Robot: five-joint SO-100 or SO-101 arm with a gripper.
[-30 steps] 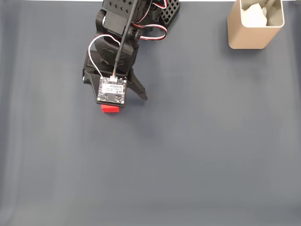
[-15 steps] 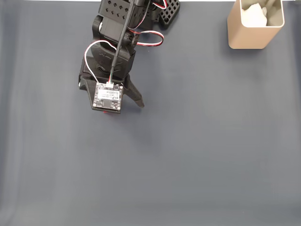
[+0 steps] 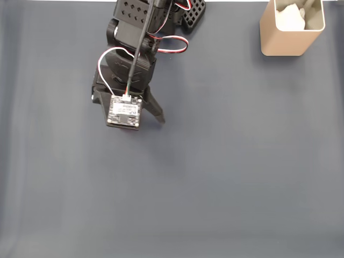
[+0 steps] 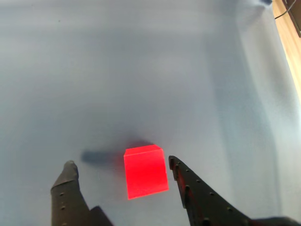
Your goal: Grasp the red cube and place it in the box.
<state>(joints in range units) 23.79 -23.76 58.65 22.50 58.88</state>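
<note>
1. Wrist view: we see the red cube (image 4: 145,171) lying on the grey desk (image 4: 141,70), its top face and one front face showing.
2. We note that the gripper (image 4: 121,170) has its jaws spread: one dark finger stands to the left of the cube with a clear gap of desk between them, while the other finger, on the right, lies just beside the cube's right edge; we cannot tell whether it touches.
3. The cube sits between the two fingers and casts a shadow on the desk behind it, so we judge that it rests on the surface, ungrasped.
4. In the fixed view, the arm (image 3: 131,70) reaches down from the upper edge, and its wrist circuit board (image 3: 124,112) covers the place where the cube lies.
5. The box (image 3: 291,28) stands at the upper right corner of the desk in the fixed view, well apart from the arm; a white wad (image 3: 289,18) lies inside it.
6. Progress, as we judge it: the approach is complete and the jaws bracket the cube. Remaining are the closing of the jaws on the cube, the lift, the carry across the desk to the box, and the release above its opening.
</note>
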